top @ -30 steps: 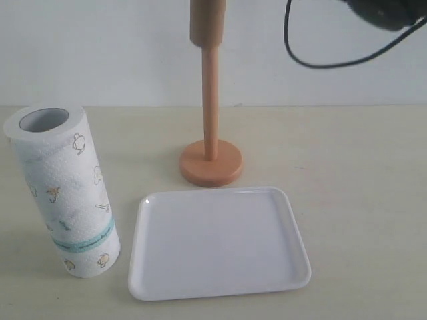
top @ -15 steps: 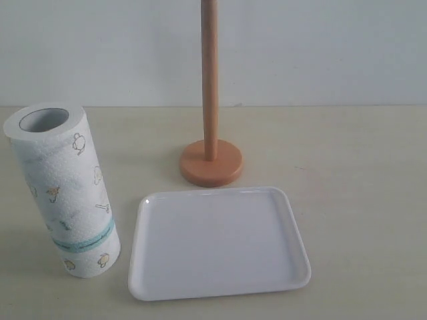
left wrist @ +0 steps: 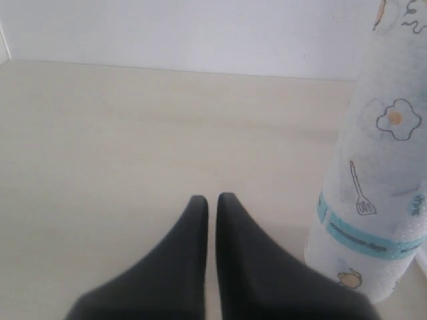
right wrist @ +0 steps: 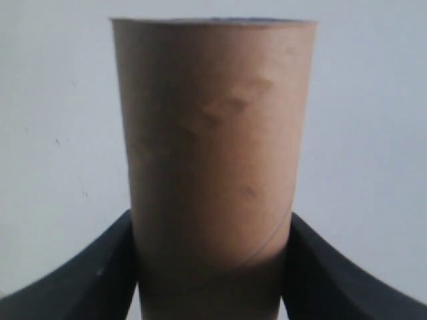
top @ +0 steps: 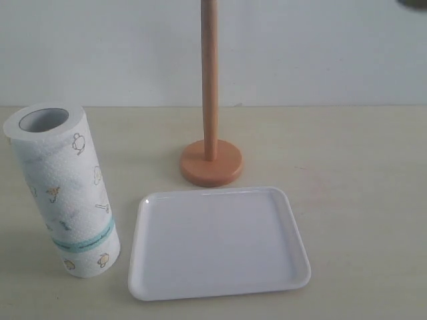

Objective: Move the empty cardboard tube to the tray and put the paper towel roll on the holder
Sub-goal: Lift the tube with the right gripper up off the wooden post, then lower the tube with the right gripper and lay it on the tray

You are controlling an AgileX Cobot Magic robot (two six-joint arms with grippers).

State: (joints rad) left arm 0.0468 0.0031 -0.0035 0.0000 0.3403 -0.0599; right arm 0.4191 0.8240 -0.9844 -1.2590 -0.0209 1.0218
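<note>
The brown cardboard tube (right wrist: 212, 153) fills the right wrist view, and my right gripper (right wrist: 212, 233) is shut on it with a black finger on each side; both are out of the exterior view. The wooden holder (top: 210, 133) stands bare behind the white tray (top: 293, 267), which holds nothing. The paper towel roll (top: 67, 193) stands upright at the left of the tray. In the left wrist view my left gripper (left wrist: 211, 200) is shut on nothing, low over the table, with the paper towel roll (left wrist: 380, 167) beside it.
A white wall runs behind the beige table (top: 360, 160). A dark bit of the right arm (top: 415, 3) shows at the top right corner of the exterior view.
The cardboard tube has risen off the top of the holder's pole and left the exterior view, together with the right arm and its cable. The roll and tray have not moved.
</note>
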